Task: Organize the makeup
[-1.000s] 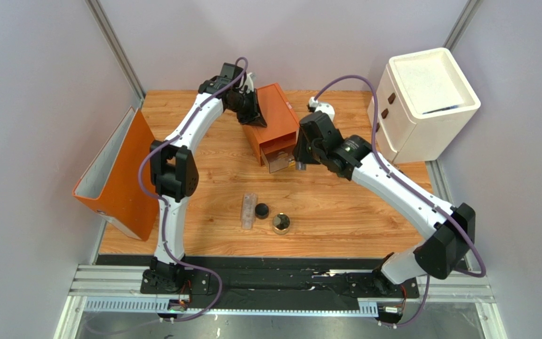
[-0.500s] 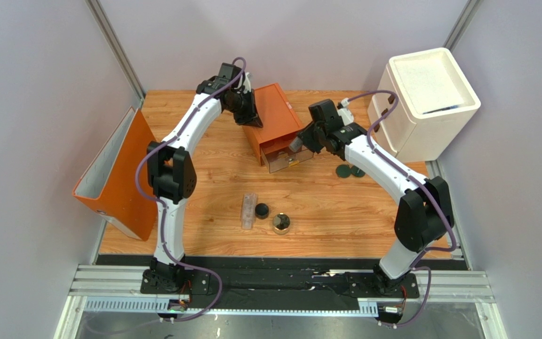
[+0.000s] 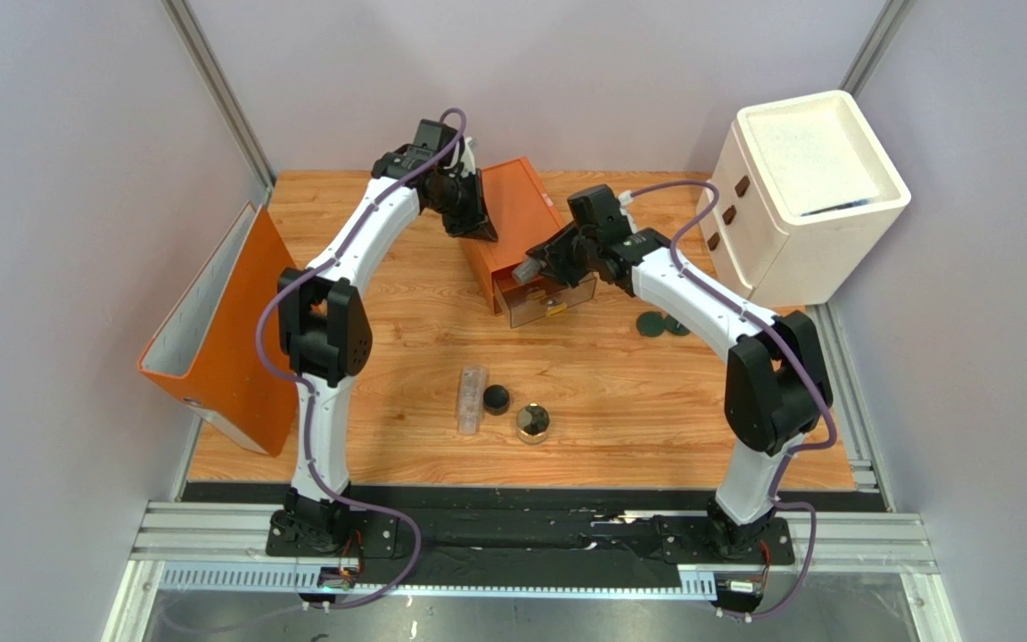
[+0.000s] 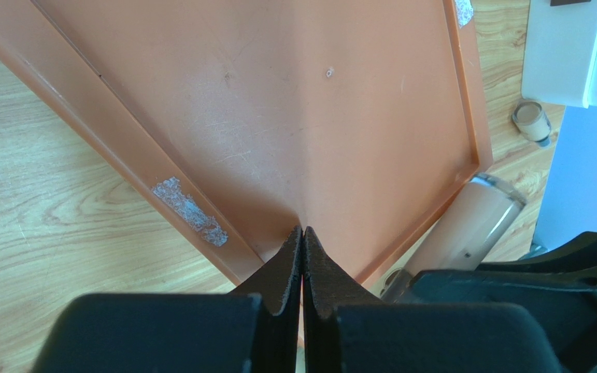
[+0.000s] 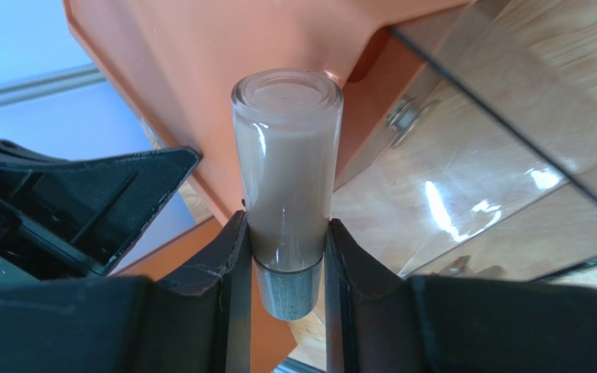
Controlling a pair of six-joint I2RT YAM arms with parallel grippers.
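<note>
Nearest the arm bases, on the wood desk [image 3: 412, 351]: gold-rimmed round jar [image 3: 532, 424], standing upright. Just beyond it: black round pot [image 3: 495, 397], close against clear tube [image 3: 473, 399]; tube lying flat, long axis running near to far. To the right, well apart from these: two dark-green discs [image 3: 645, 324], flat, side by side. At the left edge: orange bin [image 3: 218, 341], tilted. Mid-desk: orange two-drawer box [image 3: 526, 214], one clear drawer [image 3: 542, 305] pulled open toward the bases. Right jaws: pinching tan tube [image 5: 286, 179] just above its dark cap [image 5: 282, 291]; tube held off the desk at the box front, beside the open drawer. Left jaws: pressed together, tips at the box's top face near its edge. Far right corner: big white cabinet [image 3: 807, 181].
</note>
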